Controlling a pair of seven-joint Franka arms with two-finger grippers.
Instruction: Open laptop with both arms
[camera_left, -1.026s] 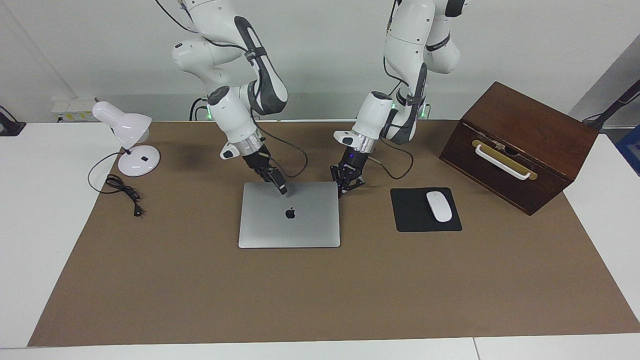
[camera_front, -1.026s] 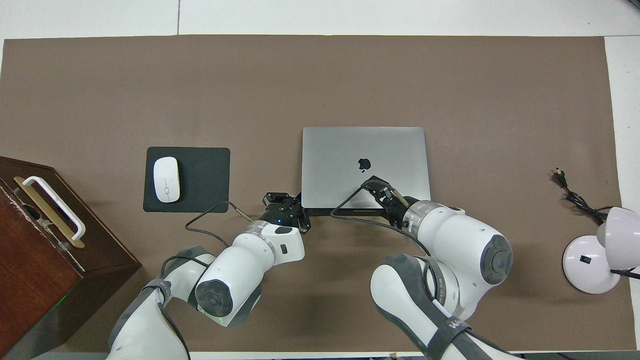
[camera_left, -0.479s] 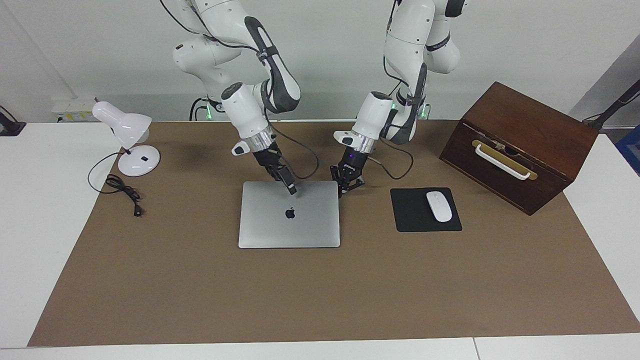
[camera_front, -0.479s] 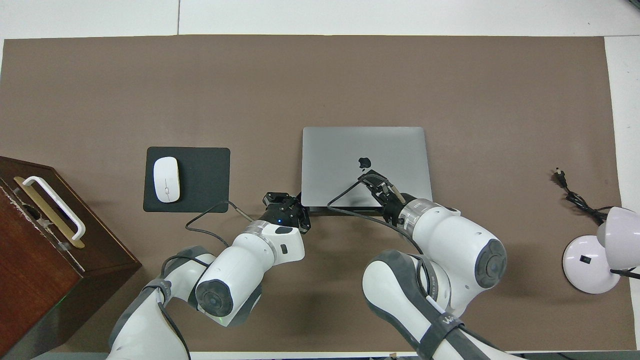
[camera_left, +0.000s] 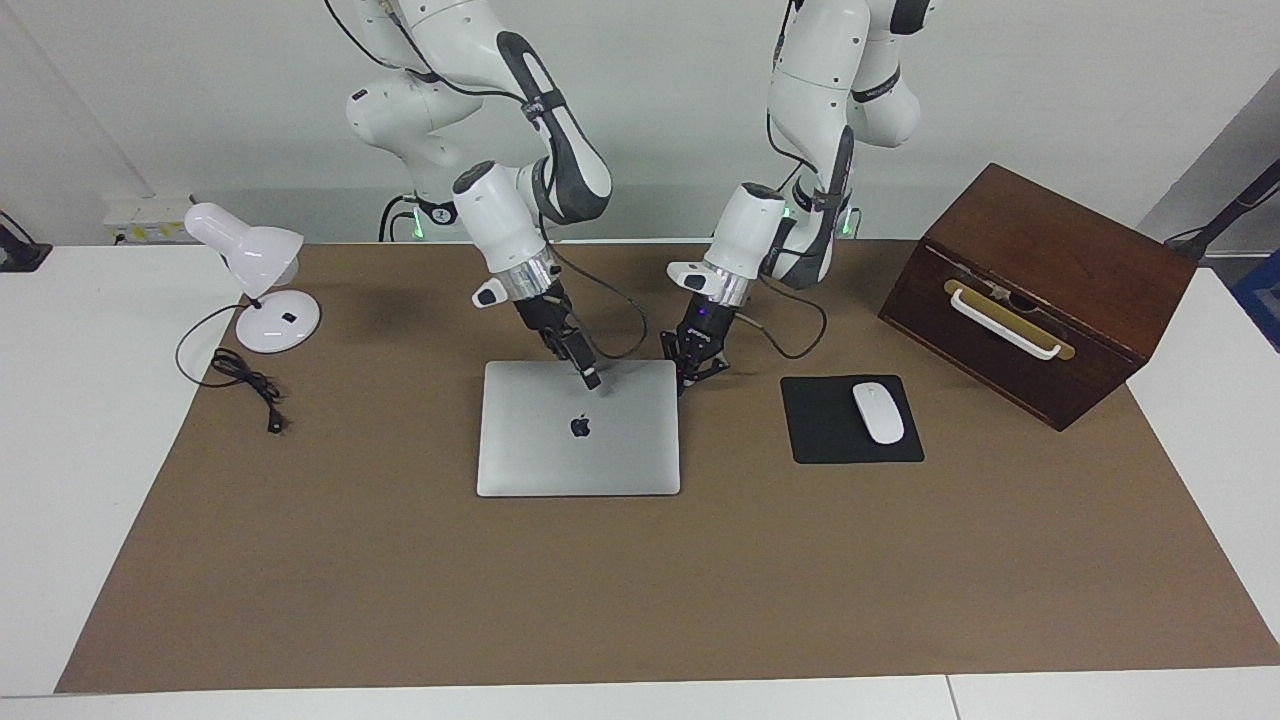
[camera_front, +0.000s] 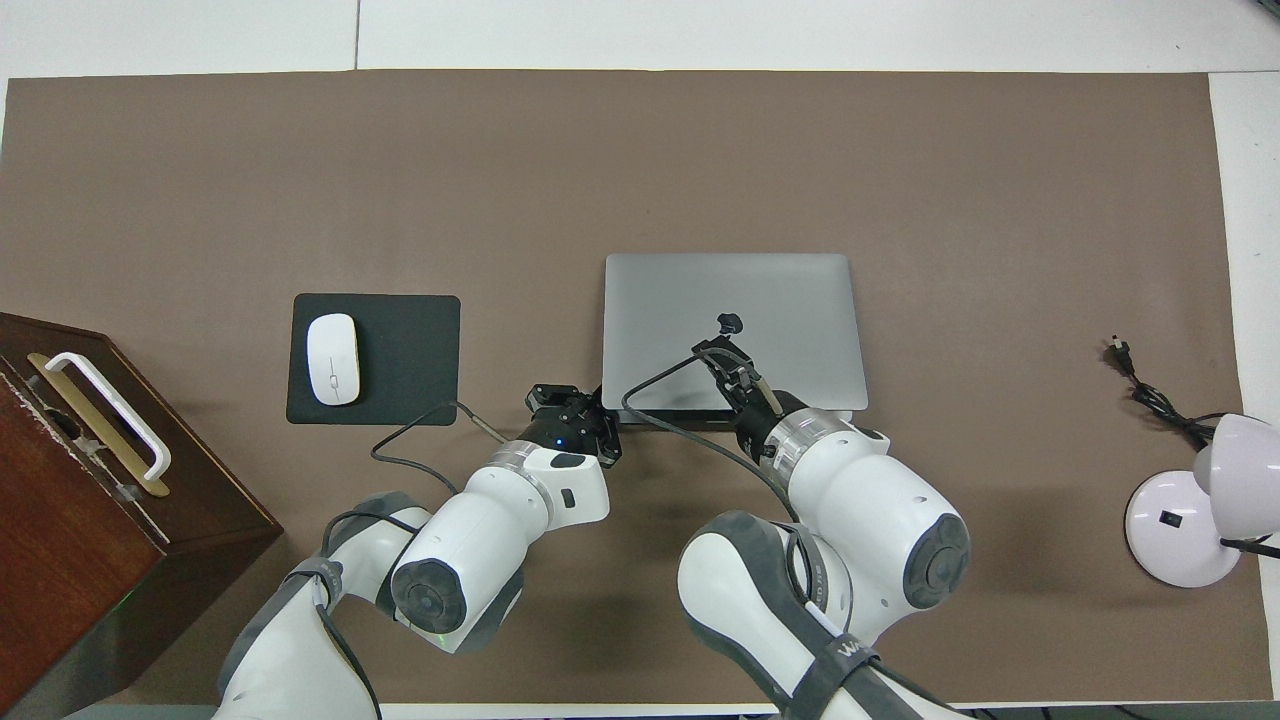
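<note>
The silver-grey laptop (camera_left: 560, 450) (camera_front: 790, 295) lies on the brown mat, logo up, its lid slightly raised at the edge nearer to the robots. My right gripper (camera_left: 592, 380) (camera_front: 720, 352) is open, its tip down at the lid between the logo and the laptop's edge nearer to the robots; I cannot tell whether it touches. My left gripper (camera_left: 684, 381) (camera_front: 601, 398) is shut, its links splayed. It sits low at the laptop's corner nearest the robots on the left arm's end, holding nothing.
A black mouse pad (camera_left: 825, 445) with a white mouse (camera_left: 878, 412) lies beside the laptop toward the left arm's end, with a brown wooden box (camera_left: 1040, 280) further along. A white desk lamp (camera_left: 262, 285) and its cable (camera_left: 245, 385) stand at the right arm's end.
The right gripper has slid over the lid toward the left arm's end, closer to the logo. The left gripper has not moved; the laptop's lid has risen a little.
</note>
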